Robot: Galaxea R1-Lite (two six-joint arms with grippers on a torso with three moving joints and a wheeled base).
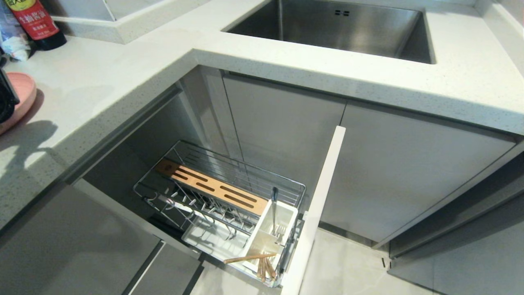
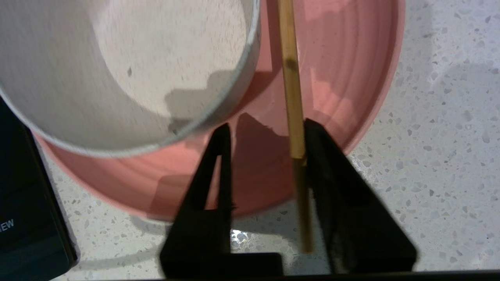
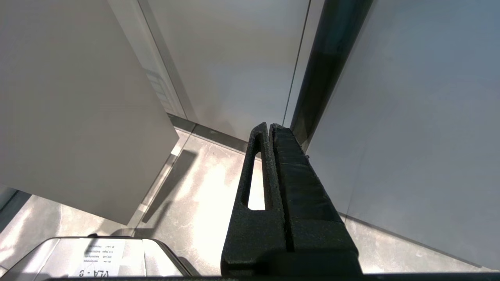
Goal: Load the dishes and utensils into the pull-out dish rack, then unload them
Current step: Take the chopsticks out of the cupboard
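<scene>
At the worktop's far left edge, the left gripper hovers over the pink plate, fingers partly apart; one chopstick lies against the inner face of one finger, unclamped. The speckled bowl sits on the plate. In the pull-out dish rack the fork stands in the caddy beside more chopsticks. The right gripper hangs by the cabinet doors, fingers pressed together, empty.

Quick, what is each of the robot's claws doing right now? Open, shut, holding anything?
Left gripper: open over the pink plate, a chopstick against one of its fingers, not clamped.
Right gripper: shut, empty, hanging near the cabinet fronts.
</scene>
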